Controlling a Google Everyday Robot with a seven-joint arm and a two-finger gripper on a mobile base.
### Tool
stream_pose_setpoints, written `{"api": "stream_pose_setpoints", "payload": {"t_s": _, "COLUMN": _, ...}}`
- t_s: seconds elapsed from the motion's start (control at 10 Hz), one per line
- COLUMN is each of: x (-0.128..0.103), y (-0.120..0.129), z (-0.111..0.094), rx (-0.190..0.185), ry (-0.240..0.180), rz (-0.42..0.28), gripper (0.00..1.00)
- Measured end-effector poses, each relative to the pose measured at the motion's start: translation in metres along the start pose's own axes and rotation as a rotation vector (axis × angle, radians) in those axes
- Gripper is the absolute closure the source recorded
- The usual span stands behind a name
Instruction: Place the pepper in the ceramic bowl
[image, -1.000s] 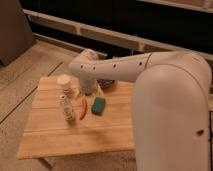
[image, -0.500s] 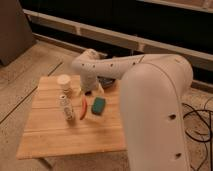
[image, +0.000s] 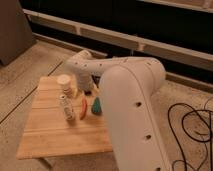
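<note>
Camera view takes in a slatted wooden surface (image: 50, 135); the pepper (image: 83, 107) lies on it near the middle, with nothing gripping it; a teal sponge (image: 95, 105) sits just to its right, a small white bottle (image: 66, 106) stands just to its left, and a cream cup (image: 65, 82) stands behind the bottle; the bulky white arm (image: 130, 100) bends over the far edge; its claw (image: 88, 88) hangs low beyond the pepper and sponge; whether the claw is open, or has hold of anything, cannot be told.

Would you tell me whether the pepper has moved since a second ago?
No: the pepper still lies between bottle and sponge on the table; the gripper hangs just beyond them.
</note>
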Motion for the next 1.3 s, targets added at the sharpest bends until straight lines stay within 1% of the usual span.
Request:
{"api": "stream_pose_setpoints", "payload": {"t_s": 0.2, "x": -0.008, "y": 0.006, "z": 0.010, "rx": 0.018, "ry": 0.036, "rz": -0.018, "gripper": 0.20}}
{"api": "stream_pose_setpoints", "payload": {"t_s": 0.4, "x": -0.018, "y": 0.018, "z": 0.020, "rx": 0.030, "ry": 0.072, "rz": -0.043, "gripper": 0.21}}
{"api": "stream_pose_setpoints", "payload": {"t_s": 0.5, "x": -0.022, "y": 0.026, "z": 0.023, "rx": 0.012, "ry": 0.084, "rz": -0.042, "gripper": 0.27}}
{"api": "stream_pose_setpoints", "payload": {"t_s": 0.7, "x": -0.034, "y": 0.033, "z": 0.028, "rx": -0.045, "ry": 0.084, "rz": -0.010, "gripper": 0.47}}
{"api": "stream_pose_setpoints", "payload": {"t_s": 0.8, "x": -0.040, "y": 0.033, "z": 0.024, "rx": -0.072, "ry": 0.064, "rz": 0.016, "gripper": 0.56}}
{"api": "stream_pose_setpoints", "payload": {"t_s": 0.9, "x": -0.045, "y": 0.026, "z": 0.016, "rx": -0.084, "ry": 0.039, "rz": 0.044, "gripper": 0.60}}
{"api": "stream_pose_setpoints", "payload": {"t_s": 1.0, "x": -0.048, "y": 0.013, "z": -0.002, "rx": -0.093, "ry": -0.016, "rz": 0.085, "gripper": 0.61}}
{"api": "stream_pose_setpoints", "payload": {"t_s": 1.1, "x": -0.046, "y": 0.004, "z": -0.019, "rx": -0.097, "ry": -0.064, "rz": 0.110, "gripper": 0.61}}
{"api": "stream_pose_setpoints", "payload": {"t_s": 1.2, "x": -0.036, "y": -0.008, "z": -0.037, "rx": -0.091, "ry": -0.118, "rz": 0.130, "gripper": 0.61}}
{"api": "stream_pose_setpoints", "payload": {"t_s": 1.3, "x": -0.028, "y": -0.011, "z": -0.046, "rx": -0.086, "ry": -0.151, "rz": 0.133, "gripper": 0.61}}
